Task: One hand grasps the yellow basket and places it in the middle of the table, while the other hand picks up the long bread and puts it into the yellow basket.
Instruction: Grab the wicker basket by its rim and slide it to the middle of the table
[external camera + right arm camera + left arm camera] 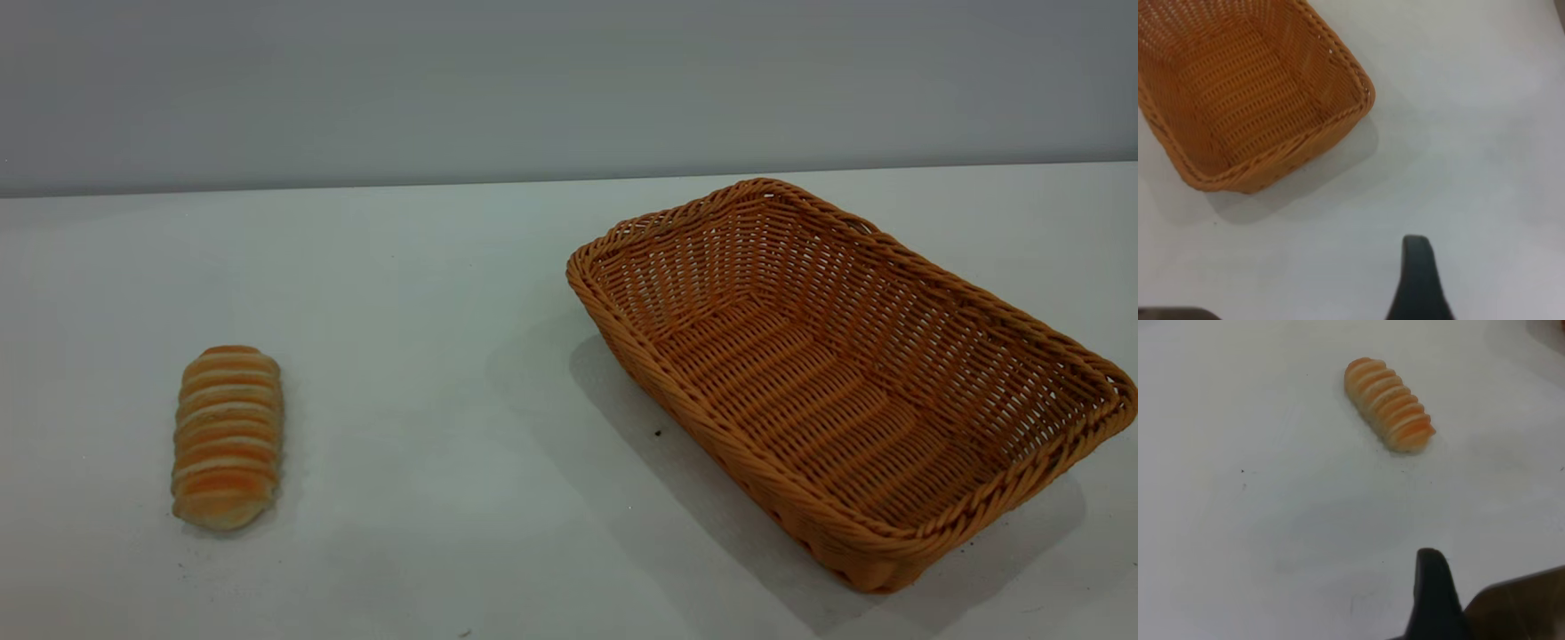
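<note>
Woven wicker yellow basket lies well apart from striped oblong long bread

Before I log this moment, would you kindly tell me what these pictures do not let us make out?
- Left gripper: the left wrist view shows only one dark fingertip at the picture's edge, so open or shut is unknown.
- Right gripper: likewise, one fingertip in the right wrist view.
- Both arms: absent from the exterior view.
- The yellow basket: cut off by the right wrist view's edge.
- The long bread: its underside rests hidden against the table.
</note>
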